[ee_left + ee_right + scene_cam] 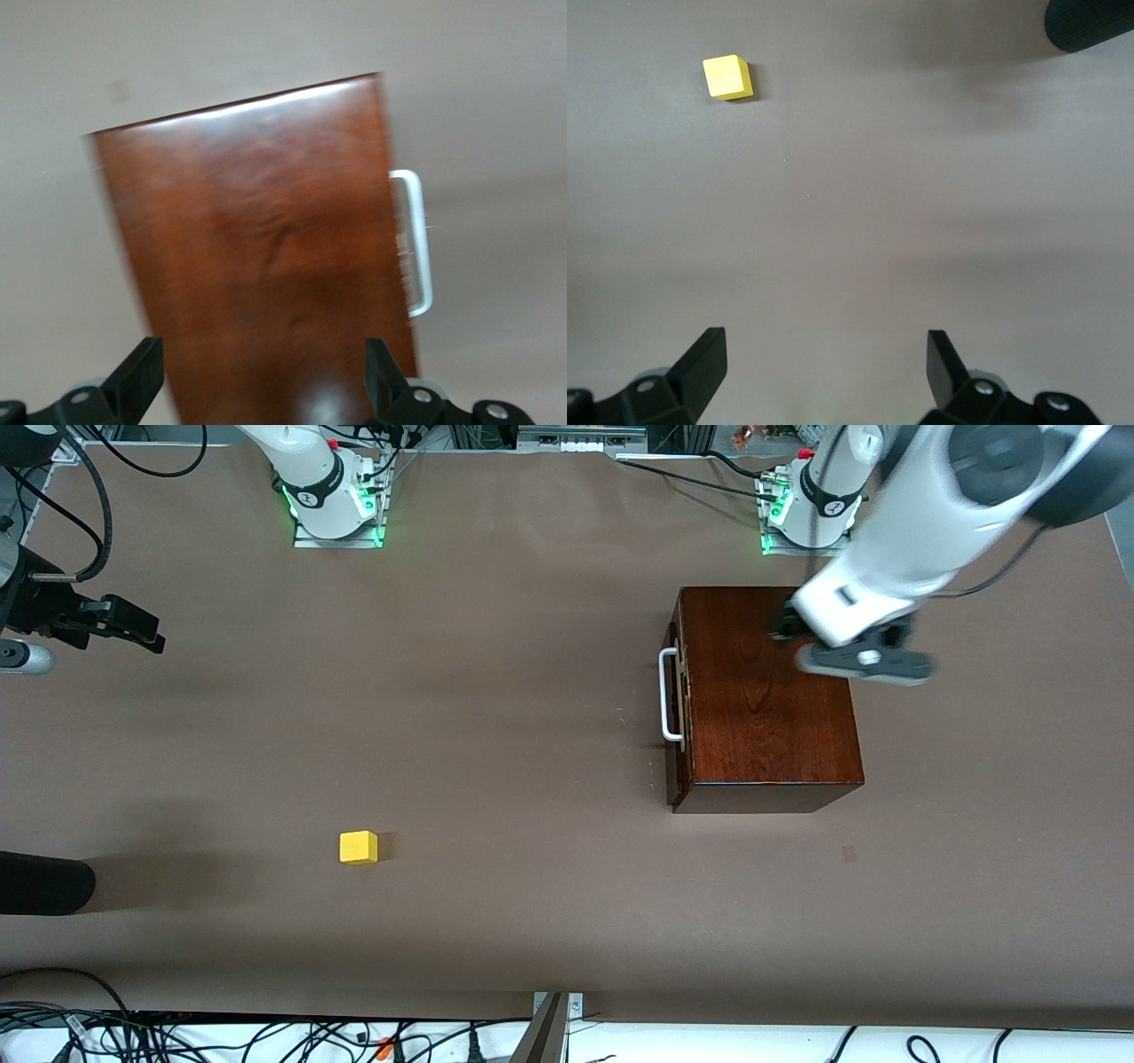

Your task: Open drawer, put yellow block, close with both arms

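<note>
The mahogany box [771, 700] stands toward the left arm's end of the table. Its drawer is shut, and the white bar handle [670, 695] faces the right arm's end. My left gripper [784, 627] is open and empty above the box's top [266, 257], at the edge nearest the arm bases. The handle also shows in the left wrist view [421, 243]. The yellow block [358, 847] lies alone on the table, nearer to the front camera. My right gripper [133, 627] is open and empty, in the air at the right arm's end, with the block [727, 77] well ahead of it.
A black rounded object [44, 884] pokes in at the right arm's end of the table, near the block, and shows in the right wrist view [1090, 22]. Cables lie along the table's near edge [266, 1036]. The brown tabletop [532, 735] lies between block and box.
</note>
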Controlling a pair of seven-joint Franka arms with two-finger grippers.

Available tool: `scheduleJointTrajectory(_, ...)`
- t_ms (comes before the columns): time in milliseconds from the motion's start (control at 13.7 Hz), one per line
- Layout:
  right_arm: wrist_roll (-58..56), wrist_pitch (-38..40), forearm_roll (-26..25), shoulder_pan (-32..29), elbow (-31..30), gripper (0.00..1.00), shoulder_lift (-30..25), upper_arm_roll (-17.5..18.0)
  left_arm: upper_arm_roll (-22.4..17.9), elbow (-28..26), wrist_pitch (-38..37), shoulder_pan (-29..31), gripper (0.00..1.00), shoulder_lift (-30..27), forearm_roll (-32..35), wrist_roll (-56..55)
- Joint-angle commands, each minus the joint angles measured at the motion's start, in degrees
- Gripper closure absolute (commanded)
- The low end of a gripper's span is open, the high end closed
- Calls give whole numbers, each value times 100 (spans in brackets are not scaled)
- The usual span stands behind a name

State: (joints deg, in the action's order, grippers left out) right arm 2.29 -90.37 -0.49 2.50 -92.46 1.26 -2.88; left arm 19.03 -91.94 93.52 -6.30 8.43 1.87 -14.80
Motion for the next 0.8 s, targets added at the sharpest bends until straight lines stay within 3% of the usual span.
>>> scheduleJointTrajectory(0, -62, 55, -47, -21, 62, 0, 15, 24, 425, 168, 577, -37, 0, 579, 42, -76)
scheduleJointTrajectory(292, -53, 46, -47, -21, 62, 0, 15, 24, 435, 150, 1290, -687, 0, 1185, 155, -1416)
scheduleJointTrajectory(730, -62, 55, -47, -21, 62, 0, 15, 24, 444, 106, 1590, -1365, 0, 1880, 1499, -2395)
